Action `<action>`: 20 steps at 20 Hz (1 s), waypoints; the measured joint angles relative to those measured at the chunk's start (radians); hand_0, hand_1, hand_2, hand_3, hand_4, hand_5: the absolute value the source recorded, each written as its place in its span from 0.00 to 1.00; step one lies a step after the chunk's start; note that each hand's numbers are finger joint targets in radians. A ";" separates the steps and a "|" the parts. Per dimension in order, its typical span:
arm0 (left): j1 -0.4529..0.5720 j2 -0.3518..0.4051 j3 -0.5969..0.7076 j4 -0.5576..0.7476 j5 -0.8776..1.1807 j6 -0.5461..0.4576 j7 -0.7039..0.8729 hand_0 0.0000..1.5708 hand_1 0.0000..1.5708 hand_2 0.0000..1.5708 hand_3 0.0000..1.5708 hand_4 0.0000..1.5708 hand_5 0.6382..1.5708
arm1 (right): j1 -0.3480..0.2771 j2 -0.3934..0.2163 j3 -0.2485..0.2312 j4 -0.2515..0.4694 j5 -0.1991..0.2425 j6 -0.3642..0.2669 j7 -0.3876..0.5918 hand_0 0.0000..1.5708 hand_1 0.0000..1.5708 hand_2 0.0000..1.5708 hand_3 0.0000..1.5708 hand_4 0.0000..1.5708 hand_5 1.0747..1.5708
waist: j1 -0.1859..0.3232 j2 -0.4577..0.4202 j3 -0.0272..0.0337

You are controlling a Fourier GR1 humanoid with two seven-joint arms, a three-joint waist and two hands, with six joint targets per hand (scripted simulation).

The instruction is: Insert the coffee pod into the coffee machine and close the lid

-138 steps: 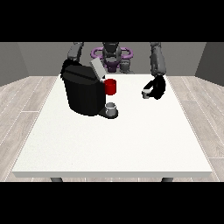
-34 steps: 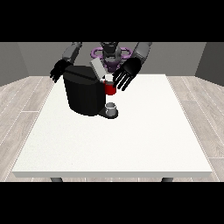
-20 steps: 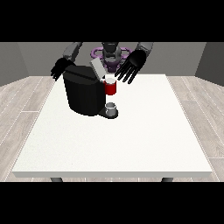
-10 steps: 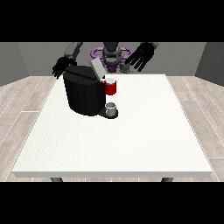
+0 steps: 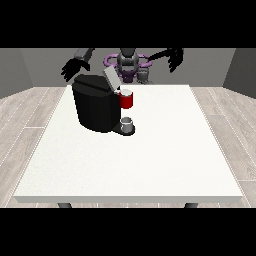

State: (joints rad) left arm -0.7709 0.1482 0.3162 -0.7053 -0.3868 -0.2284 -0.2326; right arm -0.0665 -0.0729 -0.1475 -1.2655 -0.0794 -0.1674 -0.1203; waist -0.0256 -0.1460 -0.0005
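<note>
A black coffee machine (image 5: pixel 96 107) stands at the table's back left part. Its grey lid (image 5: pixel 111 78) is tilted up and open. A small pale pod (image 5: pixel 126 92) sits in the red holder (image 5: pixel 127 100) at the machine's front top. A grey cup (image 5: pixel 128 122) rests on the machine's drip base. The hand at the view's right (image 5: pixel 174 58) hangs raised above the table's back edge, fingers spread, holding nothing. Up behind the machine's left corner, the hand at the view's left (image 5: pixel 73 67) has its fingers spread and touches nothing.
The white table (image 5: pixel 150 155) stretches wide in front of and right of the machine. The robot's torso (image 5: pixel 128 64) stands behind the table's back edge.
The hand at the view's right has lifted away from the red holder and swung up and to the right. The lid stays up. The other hand has hardly moved.
</note>
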 measured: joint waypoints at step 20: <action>0.286 -0.094 0.043 -0.168 0.218 -0.080 0.026 0.00 0.00 0.00 0.00 0.14 1.00 | -0.133 -0.100 0.094 -0.205 0.002 0.162 0.150 0.00 0.00 0.00 0.00 0.09 1.00 | 0.116 -0.065 0.0004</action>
State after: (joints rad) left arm -0.4853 0.0542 0.3595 -0.8729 -0.1689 -0.3085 -0.2069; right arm -0.1995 -0.1732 -0.0533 -1.4704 -0.0771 -0.0051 0.0298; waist 0.0901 -0.2105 -0.0001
